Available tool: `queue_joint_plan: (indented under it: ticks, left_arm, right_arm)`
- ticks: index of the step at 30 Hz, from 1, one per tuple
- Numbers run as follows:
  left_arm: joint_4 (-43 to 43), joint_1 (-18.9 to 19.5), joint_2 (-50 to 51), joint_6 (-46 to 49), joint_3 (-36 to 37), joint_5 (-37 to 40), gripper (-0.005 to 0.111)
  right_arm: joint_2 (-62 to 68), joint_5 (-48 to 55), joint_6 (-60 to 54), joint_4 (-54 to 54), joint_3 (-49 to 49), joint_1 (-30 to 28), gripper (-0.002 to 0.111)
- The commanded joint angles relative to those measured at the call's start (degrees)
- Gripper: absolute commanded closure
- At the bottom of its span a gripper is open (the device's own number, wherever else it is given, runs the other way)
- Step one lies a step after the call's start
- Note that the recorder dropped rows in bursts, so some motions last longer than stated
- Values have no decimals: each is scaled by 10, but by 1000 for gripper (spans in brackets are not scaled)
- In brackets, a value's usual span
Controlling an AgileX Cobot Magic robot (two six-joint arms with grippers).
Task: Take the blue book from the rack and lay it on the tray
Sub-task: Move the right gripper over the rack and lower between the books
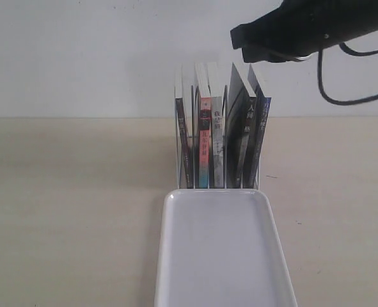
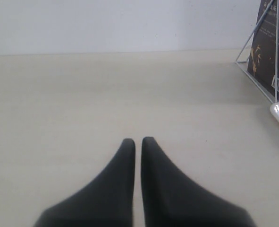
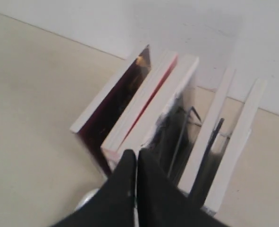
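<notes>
**Rack** point(image 1: 217, 144): stands upright on the desk point(image 1: 67, 211). In the exterior view it is at 12 o'clock of the tray point(image 1: 224, 256), with its base just beside the tray's far rim. It holds a row of upright books.

**Blue book** point(image 1: 263, 131): stands in the rack as the last book at the 3 o'clock end. Its spine faces the camera and it leans slightly. It is directly beside the black-spined book point(image 1: 249, 131). The pink-and-teal-spined book point(image 1: 204, 150) sits toward the 9 o'clock end.

**Right gripper** point(image 3: 137, 152): hangs just above the books' top edges, at 1 o'clock of the rack in the exterior view. The jaws are pressed together tip to tip and hold nothing. Contact with a book cannot be told.

**Left gripper** point(image 2: 138, 140): sits low over bare desk, apart from the rack. The jaws are closed to a hairline slit and hold nothing. Its wrist view also shows the rack's wire end, a dark-covered book point(image 2: 276, 52) bearing a barcode, and one tray corner.
</notes>
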Motion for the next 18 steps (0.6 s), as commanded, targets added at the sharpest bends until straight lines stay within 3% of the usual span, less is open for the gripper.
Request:
queue_joint_plan:
  ticks: [1,6,13,15,18]
  left_arm:
    - [0,2,-3,4,2,-8,103]
    - [0,2,-3,4,2,-8,103]
    - [0,2,-3,4,2,-8,103]
    - [0,2,-3,4,2,-8,103]
    - [0,2,-3,4,2,-8,103]
  right_arm:
    - [62,25,159,-200,-87,21,109]
    - [116,118,344,-441,-185,74,109]
    - [174,153,399,-481,-234,85,108]
    - [189,148,399,-498,-234,85,101]
    - [194,135,405,-504,-235,85,75]
